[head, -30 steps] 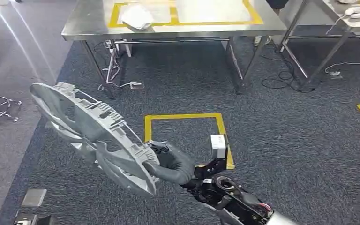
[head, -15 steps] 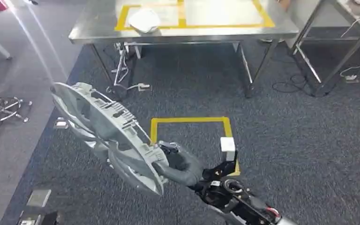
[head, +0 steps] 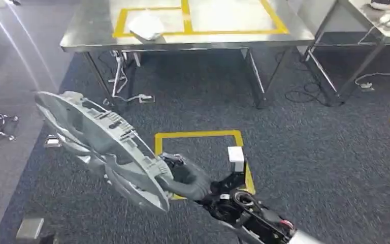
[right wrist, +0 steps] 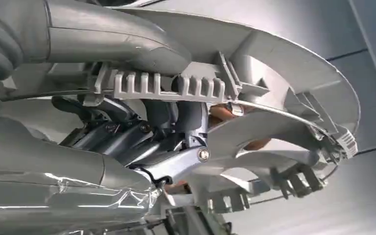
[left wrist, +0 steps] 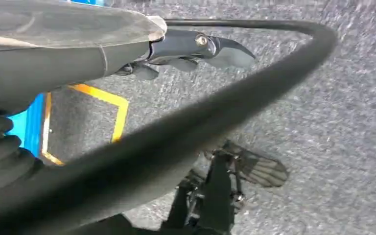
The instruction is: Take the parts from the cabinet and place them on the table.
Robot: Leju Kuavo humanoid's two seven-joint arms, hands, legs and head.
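Head view shows my right hand (head: 185, 175) clamped on the near rim of the grey wheel cover (head: 99, 145), carried out in front of me above the dark carpet (head: 310, 152). I hold it by the edge, I judge, because the disc is too broad to grasp any other way; the rim gives my fingers (right wrist: 142, 142) a ribbed lip to hook behind while the thumb presses the outer face, as the right wrist view makes plain. The cover is off the floor and well short of the steel table (head: 183, 38) ahead, where a yellow-taped frame (head: 193, 20) marks the drop zone and a white part (head: 144, 25) already lies in its left section.

The disc is tilted steeply, nearly on edge, with its ribbed back and clips turned up toward my head camera. Its long line runs from my hand away to the upper left, so the far rim leads and sits higher than the held end. A yellow floor square (head: 200, 152) lies on the carpet just beyond my wrist.

My left hand (left wrist: 196, 49) hangs toward the carpet with nothing in it; I cannot tell from its wrist view whether the fingers are spread or curled in.
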